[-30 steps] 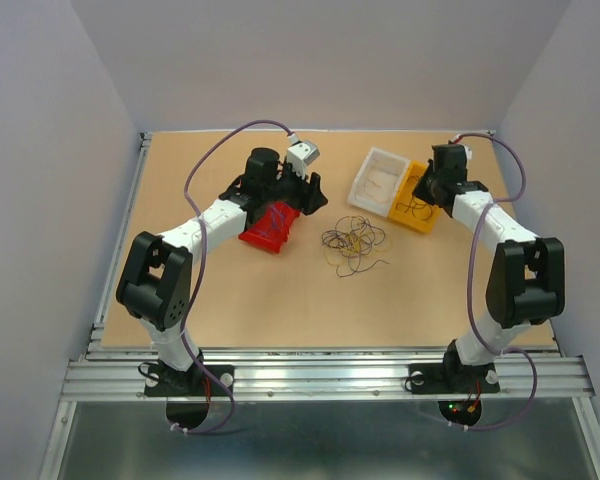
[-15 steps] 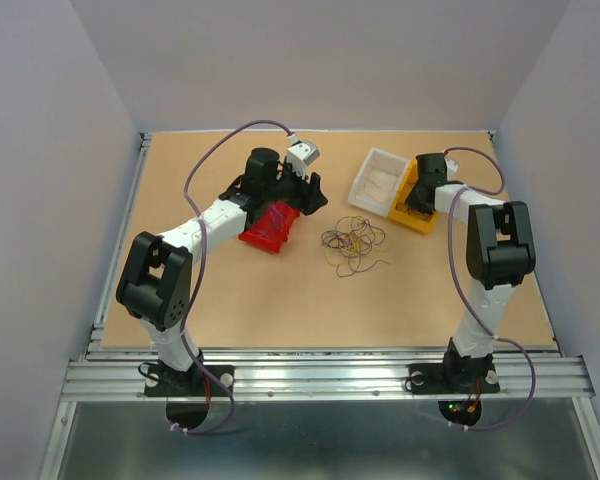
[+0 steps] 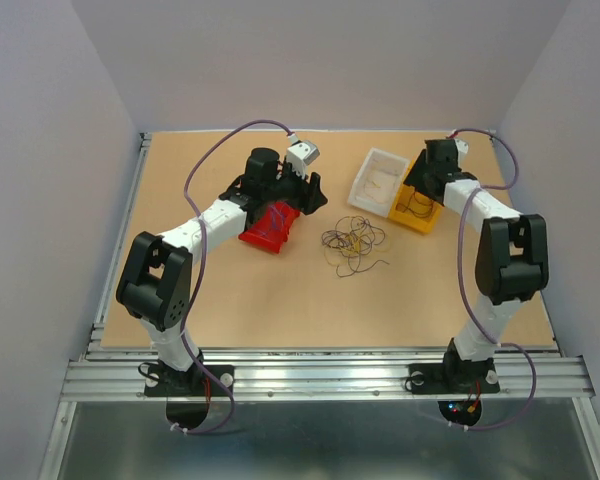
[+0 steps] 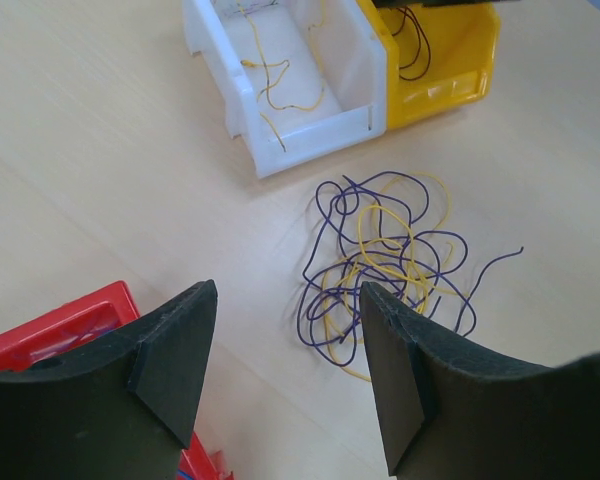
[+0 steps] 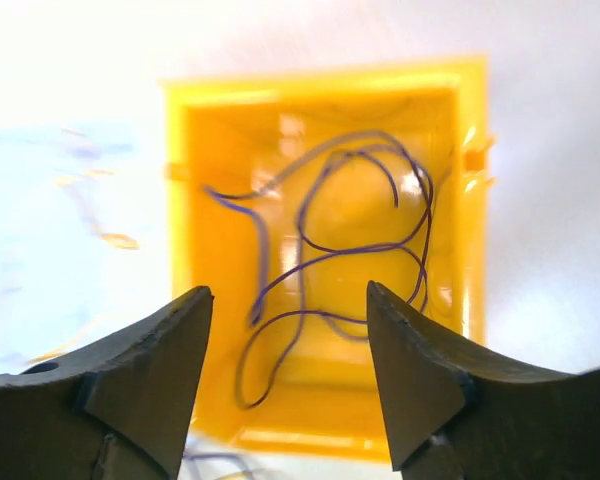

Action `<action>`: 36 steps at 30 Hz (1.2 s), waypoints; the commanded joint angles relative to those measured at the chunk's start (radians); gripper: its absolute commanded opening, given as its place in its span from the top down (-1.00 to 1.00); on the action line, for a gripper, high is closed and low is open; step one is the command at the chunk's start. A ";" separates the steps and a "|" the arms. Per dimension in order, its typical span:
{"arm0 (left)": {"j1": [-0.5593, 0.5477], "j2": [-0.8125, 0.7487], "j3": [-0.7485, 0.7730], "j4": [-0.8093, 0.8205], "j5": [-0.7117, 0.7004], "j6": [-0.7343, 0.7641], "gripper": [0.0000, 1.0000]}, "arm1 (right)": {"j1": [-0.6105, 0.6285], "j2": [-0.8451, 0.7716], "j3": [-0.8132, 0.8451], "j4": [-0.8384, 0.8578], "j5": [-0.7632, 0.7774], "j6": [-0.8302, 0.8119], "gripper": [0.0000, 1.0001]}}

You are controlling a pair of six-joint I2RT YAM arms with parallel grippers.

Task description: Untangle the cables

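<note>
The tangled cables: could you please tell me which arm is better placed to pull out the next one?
Probably the left arm: its open jaws frame the cables in its wrist view. The right arm holds its jaws open over the yellow bin.

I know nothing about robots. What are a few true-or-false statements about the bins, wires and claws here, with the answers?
1. The yellow bin holds purple wire. True.
2. The white bin is empty. False: yellow wires lie in it.
3. A tangle of purple and yellow wires lies on the table, outside the bins. True.
4. The right gripper clamps a wire. False: its jaws stand apart with nothing between them.
5. The left gripper is open. True.
</note>
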 commanded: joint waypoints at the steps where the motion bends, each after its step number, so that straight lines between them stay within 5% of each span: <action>1: 0.002 -0.040 0.016 0.042 0.001 0.011 -0.39 | -0.004 -0.154 -0.002 0.017 0.040 -0.016 -0.39; 11: 0.002 -0.055 0.047 -0.017 0.029 0.046 -0.40 | 0.021 -0.357 -0.117 0.014 -0.010 -0.019 -0.49; 13: -0.004 -0.044 0.068 -0.054 0.041 0.063 -0.40 | 0.050 -0.413 -0.172 0.032 -0.041 -0.025 -0.34; 22: -0.087 0.014 0.067 -0.168 -0.059 0.223 -0.46 | 0.179 -0.621 -0.519 0.258 -0.210 -0.106 -0.39; 36: -0.196 0.255 0.189 -0.128 -0.086 0.163 -0.43 | 0.207 -0.828 -0.721 0.264 -0.236 -0.063 -0.30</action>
